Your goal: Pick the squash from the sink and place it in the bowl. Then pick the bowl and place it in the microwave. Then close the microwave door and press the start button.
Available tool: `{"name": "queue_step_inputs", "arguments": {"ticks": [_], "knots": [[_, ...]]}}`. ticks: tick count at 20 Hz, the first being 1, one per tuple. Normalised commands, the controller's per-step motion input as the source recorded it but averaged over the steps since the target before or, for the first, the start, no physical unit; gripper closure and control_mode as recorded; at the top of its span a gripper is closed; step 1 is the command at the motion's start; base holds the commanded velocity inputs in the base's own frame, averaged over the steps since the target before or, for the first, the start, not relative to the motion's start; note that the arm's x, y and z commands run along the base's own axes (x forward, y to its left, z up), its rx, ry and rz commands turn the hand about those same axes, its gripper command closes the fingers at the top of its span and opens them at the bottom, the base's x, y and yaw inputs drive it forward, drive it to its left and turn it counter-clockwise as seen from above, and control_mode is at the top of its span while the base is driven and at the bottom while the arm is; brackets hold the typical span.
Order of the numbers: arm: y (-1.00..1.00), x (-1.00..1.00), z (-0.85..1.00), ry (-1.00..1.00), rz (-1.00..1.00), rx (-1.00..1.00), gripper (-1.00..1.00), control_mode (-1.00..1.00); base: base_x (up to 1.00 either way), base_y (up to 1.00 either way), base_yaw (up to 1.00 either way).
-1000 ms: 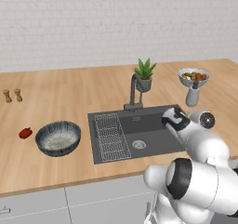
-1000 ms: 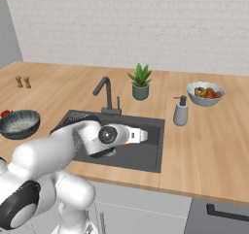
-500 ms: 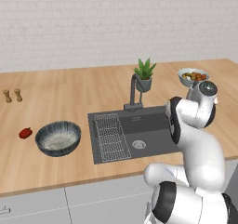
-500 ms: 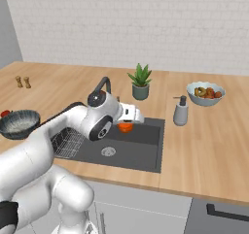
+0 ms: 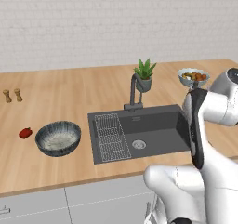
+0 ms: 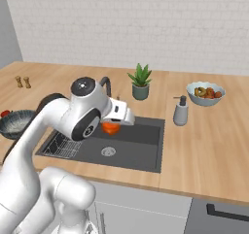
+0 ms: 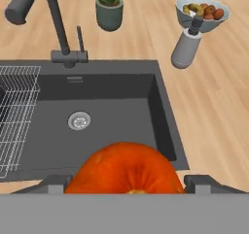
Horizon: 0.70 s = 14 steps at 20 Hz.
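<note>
From the left base camera: a dark grey rectangular sink (image 5: 139,135), matte, with a wire rack on its left half and a round drain at centre; on the wooden counter to its left, near but apart, the wide ribbed grey-blue bowl (image 5: 58,138) with a speckled pale inside, empty, and a small red pepper-like item (image 5: 25,133) just beyond. From the right base camera: a smooth orange-red squash (image 6: 111,127), tucked under the white hand, hanging above the sink basin and clear of its floor. From the hand camera: the same squash, rounded and faintly ribbed, sitting between the two dark tips of the gripper (image 7: 127,183), jaws spread wide around it and apparently clamped on its flanks; below, sink floor, drain and dark curved faucet (image 7: 53,19). Judged as first step under way: squash lifted. Next: a carry leftward over the rack, a descent over the bowl, then release.
</note>
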Motion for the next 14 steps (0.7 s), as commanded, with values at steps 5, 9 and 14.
{"name": "queue_step_inputs", "arguments": {"ticks": [5, 9, 14], "knots": [[0.91, -0.53, 0.25, -0.04, 0.00, 0.16, 1.00, -1.00, 0.00, 0.00, 0.00], [1.00, -0.31, 0.42, 0.00, 0.00, 0.09, 1.00, -1.00, 0.00, 0.00, 0.00], [0.99, -0.28, 0.66, 0.06, 0.05, 0.13, 1.00, -1.00, 0.00, 0.00, 0.00]]}}
